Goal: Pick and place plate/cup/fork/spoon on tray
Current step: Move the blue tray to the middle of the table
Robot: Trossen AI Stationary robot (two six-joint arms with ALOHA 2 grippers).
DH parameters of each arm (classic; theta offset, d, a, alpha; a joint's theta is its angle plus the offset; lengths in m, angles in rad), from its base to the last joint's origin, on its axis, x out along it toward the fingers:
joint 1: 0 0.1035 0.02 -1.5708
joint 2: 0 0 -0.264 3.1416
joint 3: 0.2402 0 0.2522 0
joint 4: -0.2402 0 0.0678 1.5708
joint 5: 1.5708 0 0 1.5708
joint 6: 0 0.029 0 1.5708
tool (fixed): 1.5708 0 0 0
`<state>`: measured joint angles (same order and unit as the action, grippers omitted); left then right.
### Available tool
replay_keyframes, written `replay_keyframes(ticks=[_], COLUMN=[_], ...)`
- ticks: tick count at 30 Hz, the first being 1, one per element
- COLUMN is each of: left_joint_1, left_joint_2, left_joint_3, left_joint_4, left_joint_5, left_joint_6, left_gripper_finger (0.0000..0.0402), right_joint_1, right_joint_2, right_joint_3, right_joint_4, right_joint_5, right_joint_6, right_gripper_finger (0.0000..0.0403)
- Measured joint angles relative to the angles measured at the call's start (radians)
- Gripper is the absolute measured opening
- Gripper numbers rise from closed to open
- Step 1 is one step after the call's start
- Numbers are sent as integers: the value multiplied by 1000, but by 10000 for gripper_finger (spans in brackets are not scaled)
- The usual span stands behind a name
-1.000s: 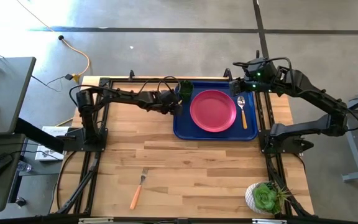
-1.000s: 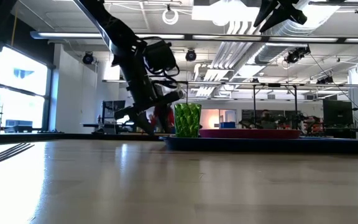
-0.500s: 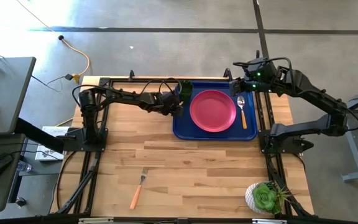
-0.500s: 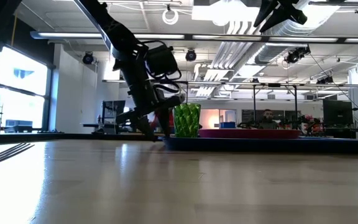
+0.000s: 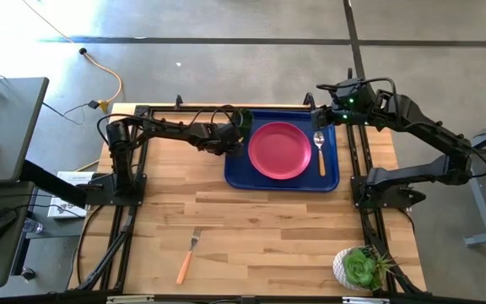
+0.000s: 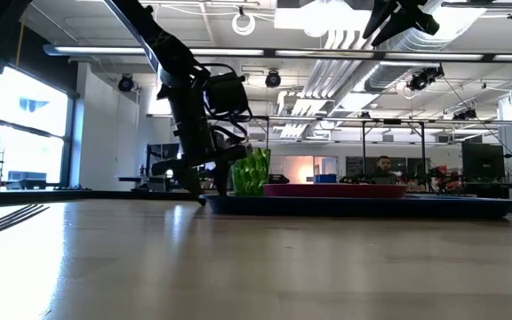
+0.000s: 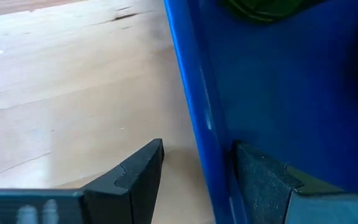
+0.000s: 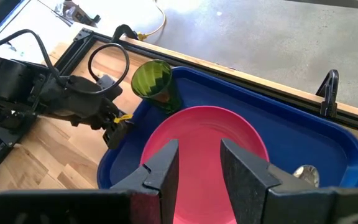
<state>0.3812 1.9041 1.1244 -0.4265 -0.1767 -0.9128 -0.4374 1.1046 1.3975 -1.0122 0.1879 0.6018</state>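
Note:
The blue tray (image 5: 241, 174) lies on the table's far half. On it are the pink plate (image 5: 279, 150), the green cup (image 5: 245, 119) in its far left corner, and the orange-handled spoon (image 5: 320, 152) right of the plate. The cup looks tilted in the low view (image 6: 251, 172). The fork (image 5: 187, 257) lies on the table near the front edge. My left gripper (image 5: 232, 143) is open, low at the tray's left rim, one finger on each side of it. My right gripper (image 5: 319, 118) is open and empty above the tray's far right corner. My left gripper straddles the tray's left rim (image 7: 199, 127), one finger inside the tray and one outside. The inner finger (image 7: 263, 177) lies against the rim's inner wall; the outer finger (image 7: 138, 177) stands a little off it. The fingers slant down from the table's left side. The tray lies flat on the table.
A green succulent in a white pot (image 5: 359, 268) stands at the front right corner. Black frame rails run along the table's left and right sides. Bare wood lies between the tray and the fork.
My left gripper has moved toward the table's left edge and drawn the tray with it. The tray has slid a short way left along the table, carrying the plate, cup and spoon. In the low view the cup now leans where it stood upright.

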Motion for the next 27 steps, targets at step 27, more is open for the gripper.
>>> replay_keyframes(ticks=[27], left_joint_1=[41], left_joint_2=[-26], left_joint_3=[0], left_joint_4=[-274], left_joint_5=[-12], left_joint_6=[-2], left_gripper_finger=[122], right_joint_1=[0], right_joint_2=[0], right_joint_3=[0], right_joint_4=[0], right_joint_5=[-1], right_joint_6=[0], right_gripper_finger=[110])
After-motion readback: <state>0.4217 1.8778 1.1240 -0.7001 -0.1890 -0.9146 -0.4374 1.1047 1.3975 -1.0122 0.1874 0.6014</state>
